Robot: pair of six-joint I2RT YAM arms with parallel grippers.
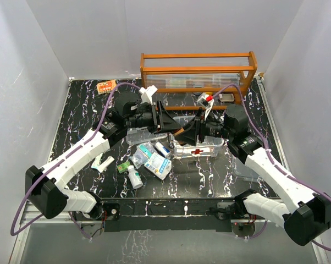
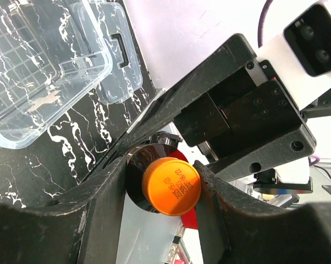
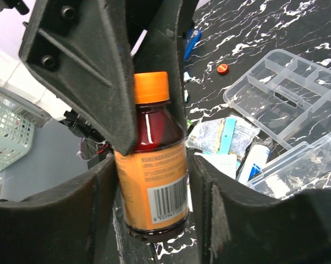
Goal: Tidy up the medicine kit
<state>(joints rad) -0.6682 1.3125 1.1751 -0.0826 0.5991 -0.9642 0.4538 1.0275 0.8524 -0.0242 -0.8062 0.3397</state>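
A brown syrup bottle (image 3: pixel 154 187) with an orange cap (image 2: pixel 171 186) and orange label hangs in the air between my two grippers, above the clear medicine kit box (image 1: pixel 207 147) with its red cross. My left gripper (image 1: pixel 168 122) is shut on the bottle's neck end; its fingers flank the cap in the left wrist view (image 2: pixel 163 181). My right gripper (image 1: pixel 190 131) is closing on the bottle's body in the right wrist view (image 3: pixel 152 192). The clear divided tray (image 3: pixel 286 93) lies left of the box. The handled lid (image 2: pixel 119 55) lies right of the box (image 2: pixel 39 71).
Loose medicines lie left of the box: sachets (image 1: pixel 157 162), a white bottle (image 1: pixel 134 176), tubes (image 1: pixel 102 162), a small green box (image 1: pixel 122 166). An orange wooden rack (image 1: pixel 198 71) stands at the back. An orange blister pack (image 1: pixel 106 86) lies at the back left.
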